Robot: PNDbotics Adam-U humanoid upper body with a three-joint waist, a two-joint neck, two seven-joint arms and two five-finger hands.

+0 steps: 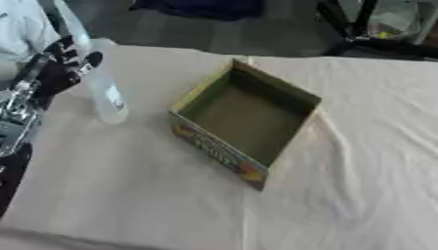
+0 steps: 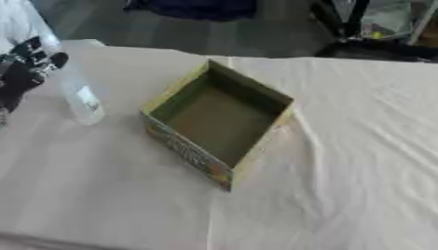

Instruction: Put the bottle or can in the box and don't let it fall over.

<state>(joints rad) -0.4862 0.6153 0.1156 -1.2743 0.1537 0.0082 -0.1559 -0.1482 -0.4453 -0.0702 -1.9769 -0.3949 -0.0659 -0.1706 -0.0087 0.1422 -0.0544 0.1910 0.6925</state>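
Observation:
A clear plastic bottle (image 1: 101,88) leans at the table's left, its top tilted toward the far left and its base near the cloth. My left hand (image 1: 60,66) is open beside its upper part, black fingers not closed on it. An open cardboard box (image 1: 244,119) with a green inside and a printed yellow-orange front wall sits in the middle of the table, to the right of the bottle, with nothing in it. My right hand shows in neither view.
A cream cloth (image 1: 359,146) with folds covers the table. Beyond the far edge stand black stand legs (image 1: 351,24) at the top right and a dark blue object (image 1: 201,7) on the floor. White fabric (image 1: 21,27) shows at the top left.

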